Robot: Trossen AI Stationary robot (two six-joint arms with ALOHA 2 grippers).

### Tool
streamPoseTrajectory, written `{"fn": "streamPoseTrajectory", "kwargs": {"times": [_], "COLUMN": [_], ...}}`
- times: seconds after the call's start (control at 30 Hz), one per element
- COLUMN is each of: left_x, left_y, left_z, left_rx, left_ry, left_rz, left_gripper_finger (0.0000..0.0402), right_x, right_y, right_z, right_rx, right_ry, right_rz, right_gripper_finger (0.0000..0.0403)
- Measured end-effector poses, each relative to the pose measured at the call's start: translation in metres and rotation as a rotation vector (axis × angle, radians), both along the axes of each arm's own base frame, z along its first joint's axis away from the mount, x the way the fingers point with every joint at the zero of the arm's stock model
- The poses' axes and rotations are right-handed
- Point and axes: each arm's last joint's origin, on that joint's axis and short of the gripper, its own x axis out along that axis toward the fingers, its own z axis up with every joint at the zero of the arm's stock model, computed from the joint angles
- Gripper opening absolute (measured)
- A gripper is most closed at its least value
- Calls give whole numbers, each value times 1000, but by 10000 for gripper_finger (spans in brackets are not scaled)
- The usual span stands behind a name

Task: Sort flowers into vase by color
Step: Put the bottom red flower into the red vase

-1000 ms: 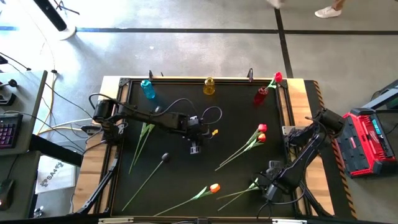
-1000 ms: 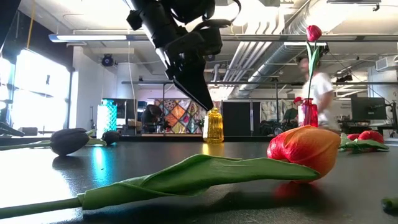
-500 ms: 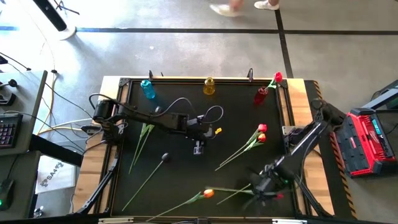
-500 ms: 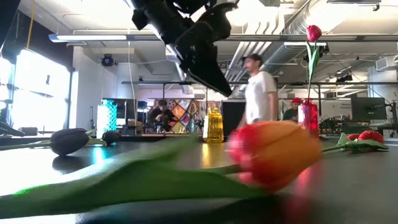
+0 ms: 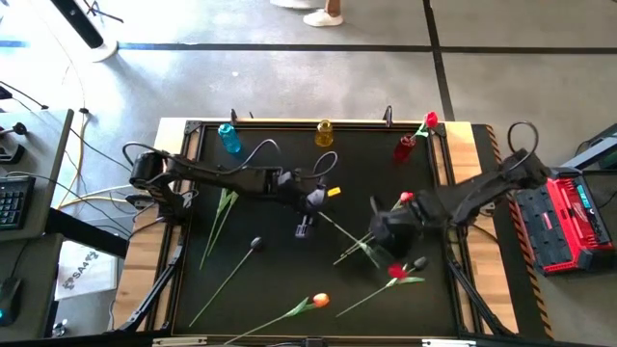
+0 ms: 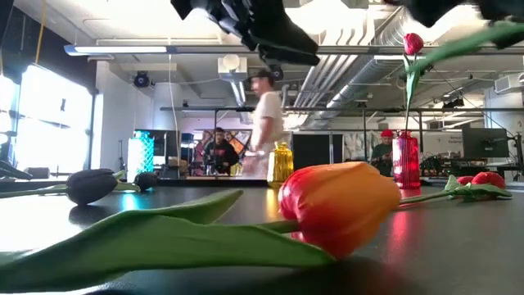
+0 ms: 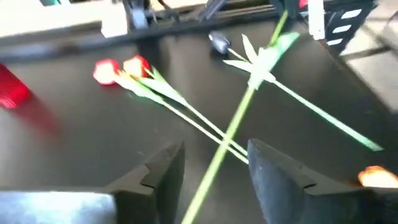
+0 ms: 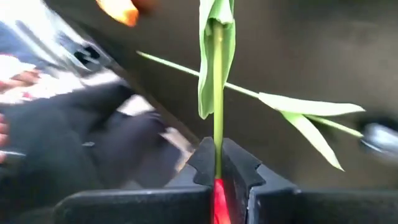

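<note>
My right gripper (image 5: pixel 378 246) (image 8: pixel 217 163) is over the table's middle, shut on a red tulip whose green stem (image 5: pixel 347 233) reaches toward my left gripper (image 5: pixel 321 208). In the left wrist view that gripper (image 7: pixel 216 165) is open, and the stem's free end (image 7: pixel 233 127) passes between its fingers; whether it touches them does not show. An orange tulip (image 5: pixel 319 301) (image 6: pixel 340 205), two red tulips (image 7: pixel 121 68) and black tulips (image 5: pixel 255 243) lie flat on the table. My right gripper pinches the red tulip's stem just beyond the head (image 8: pixel 217 146) between its two fingers (image 8: pixel 202 163), and the red head (image 8: pixel 217 196) sits behind them. The stem runs straight out ahead of the fingers. The low view shows the stem (image 6: pixel 458 49) lifted clear, high above the table.
Blue vase (image 5: pixel 229 137), yellow vase (image 5: pixel 324 133) and red vase (image 5: pixel 405 146) stand along the far edge; the red one holds a red tulip (image 5: pixel 430 120). Green stems (image 5: pixel 222 217) lie at the left. People show in the room beyond.
My right gripper has moved from the near right corner toward the table's middle, carrying a red tulip up off the table. My left gripper has risen and tipped up toward it. The orange tulip has slid a little toward the table's left and near edge.
</note>
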Motion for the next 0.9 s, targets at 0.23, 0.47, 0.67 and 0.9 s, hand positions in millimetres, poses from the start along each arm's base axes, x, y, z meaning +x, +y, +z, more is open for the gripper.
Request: {"fn": "streamPoseTrajectory", "kwargs": {"times": [0.23, 0.47, 0.67, 0.9], "left_x": [1, -4, -4, -4], "left_y": [-4, -5, -4, 0], "left_z": [1, -5, -5, -5], "left_rx": [110, 154, 177, 198], "left_ry": [-25, 49, 51, 54], "left_rz": [-10, -12, 38, 76], "left_gripper_finger": [195, 195, 155, 31], "right_x": [19, 28, 31, 31], "right_y": [-31, -52, -59, -62], "right_z": [9, 14, 20, 21], "right_rx": [121, 147, 168, 123], "right_ry": [-115, -204, -279, -312], "right_rz": [-66, -109, -113, -114], "right_gripper_finger": [0, 0, 0, 11]}}
